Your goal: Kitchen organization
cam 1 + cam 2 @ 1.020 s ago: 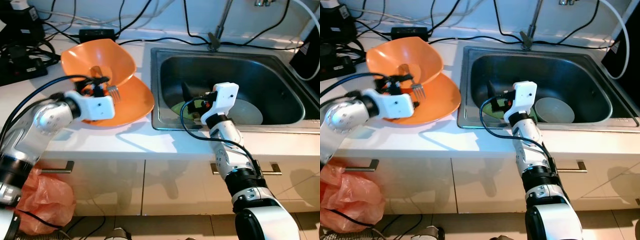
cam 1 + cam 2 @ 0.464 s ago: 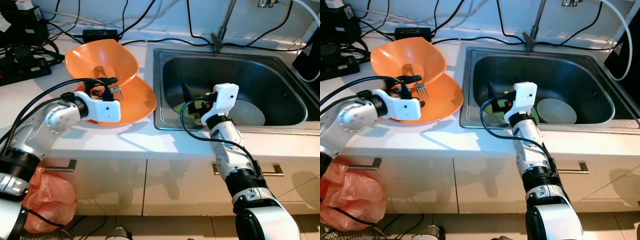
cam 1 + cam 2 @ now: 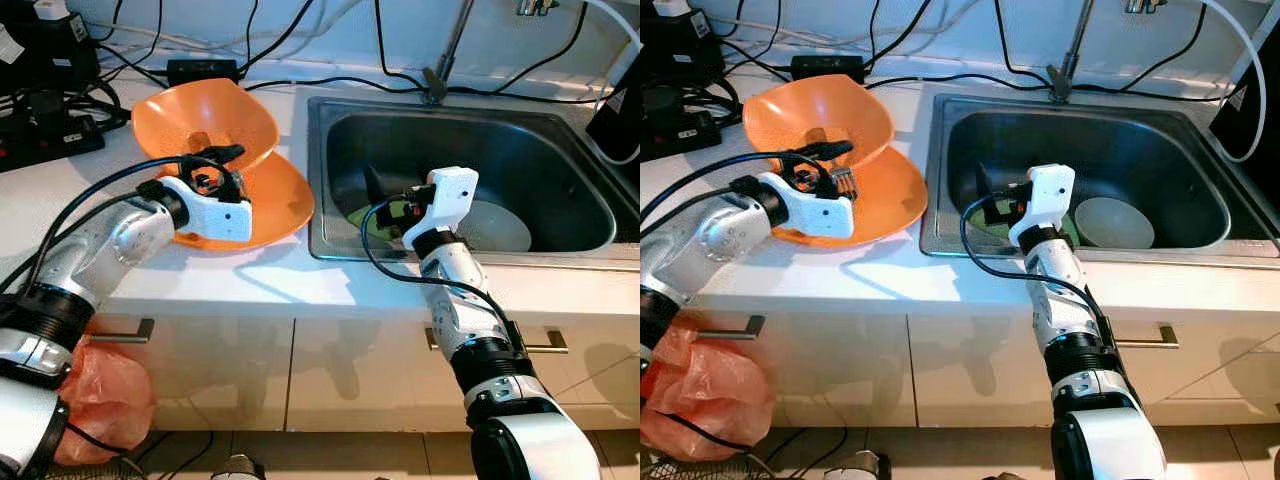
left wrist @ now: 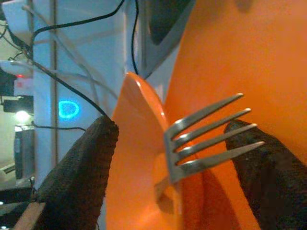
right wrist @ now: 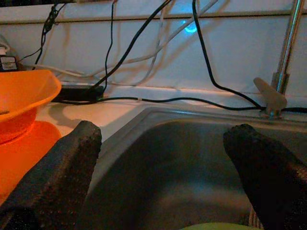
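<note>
While head views blur it, wrist view shows left tool [image 4: 177, 177] apart around fork [image 4: 206, 139]

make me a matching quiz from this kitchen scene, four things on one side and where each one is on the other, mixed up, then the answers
Things:
1. fork
2. grey bowl
3. pink plastic bag
4. right gripper

Places:
A. down by the cabinet front, below the counter
B. over the green item in the sink's left part
C. among the orange dishes on the counter
D. on the sink floor, right of the robot's right arm

Pairs: 1-C, 2-D, 3-A, 4-B
</note>
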`<state>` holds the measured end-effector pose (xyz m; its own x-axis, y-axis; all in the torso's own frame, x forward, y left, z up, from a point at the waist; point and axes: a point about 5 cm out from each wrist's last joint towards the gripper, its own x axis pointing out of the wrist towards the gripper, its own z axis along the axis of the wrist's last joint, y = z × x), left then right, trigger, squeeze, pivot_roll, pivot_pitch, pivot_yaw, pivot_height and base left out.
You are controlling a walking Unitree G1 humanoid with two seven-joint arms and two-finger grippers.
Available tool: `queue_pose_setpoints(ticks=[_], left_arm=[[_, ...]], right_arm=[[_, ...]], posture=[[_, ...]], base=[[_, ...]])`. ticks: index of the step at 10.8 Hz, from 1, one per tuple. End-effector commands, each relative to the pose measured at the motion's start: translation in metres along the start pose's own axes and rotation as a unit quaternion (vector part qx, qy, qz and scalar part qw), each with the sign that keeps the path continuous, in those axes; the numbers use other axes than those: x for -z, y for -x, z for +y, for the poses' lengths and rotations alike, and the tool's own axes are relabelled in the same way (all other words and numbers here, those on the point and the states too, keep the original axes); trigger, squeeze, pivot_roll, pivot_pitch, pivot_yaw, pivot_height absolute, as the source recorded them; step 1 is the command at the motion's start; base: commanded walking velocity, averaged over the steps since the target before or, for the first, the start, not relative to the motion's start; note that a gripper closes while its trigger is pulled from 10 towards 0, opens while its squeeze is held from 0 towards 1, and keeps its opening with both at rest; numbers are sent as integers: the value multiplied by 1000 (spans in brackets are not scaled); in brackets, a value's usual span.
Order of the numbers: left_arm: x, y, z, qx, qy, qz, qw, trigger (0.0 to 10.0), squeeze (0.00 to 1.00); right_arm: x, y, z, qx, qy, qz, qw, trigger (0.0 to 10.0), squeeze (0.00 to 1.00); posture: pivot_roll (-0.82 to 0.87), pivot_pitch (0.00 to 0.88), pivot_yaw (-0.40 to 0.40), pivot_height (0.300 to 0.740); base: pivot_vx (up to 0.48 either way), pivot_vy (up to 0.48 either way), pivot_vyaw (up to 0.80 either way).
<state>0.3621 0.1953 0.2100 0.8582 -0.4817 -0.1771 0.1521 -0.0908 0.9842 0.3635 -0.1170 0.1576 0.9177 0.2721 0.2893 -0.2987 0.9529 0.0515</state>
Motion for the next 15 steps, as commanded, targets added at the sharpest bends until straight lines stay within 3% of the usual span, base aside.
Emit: queue_pose_setpoints(ticks=[1,13,15], left_arm=[[-4,-4,5,-6,-12,-9,1000,0,0],[-8,0,19,-81,1,-46,996,0,0],[-7,0,12,-60,9,-42,997,0,0]], right_arm=[[-3,0,-4,6,4,-6,1000,10000,0],[0,1,-2,9,-3,-1,1000,10000,0],[0,0,-3,9,-3,-1,1000,10000,0]], posture=[[68,24,-40,740],[91,51,-47,740],[92,51,-49,740]], base=[[0,0,0],[0,0,0],[0,0,0]])
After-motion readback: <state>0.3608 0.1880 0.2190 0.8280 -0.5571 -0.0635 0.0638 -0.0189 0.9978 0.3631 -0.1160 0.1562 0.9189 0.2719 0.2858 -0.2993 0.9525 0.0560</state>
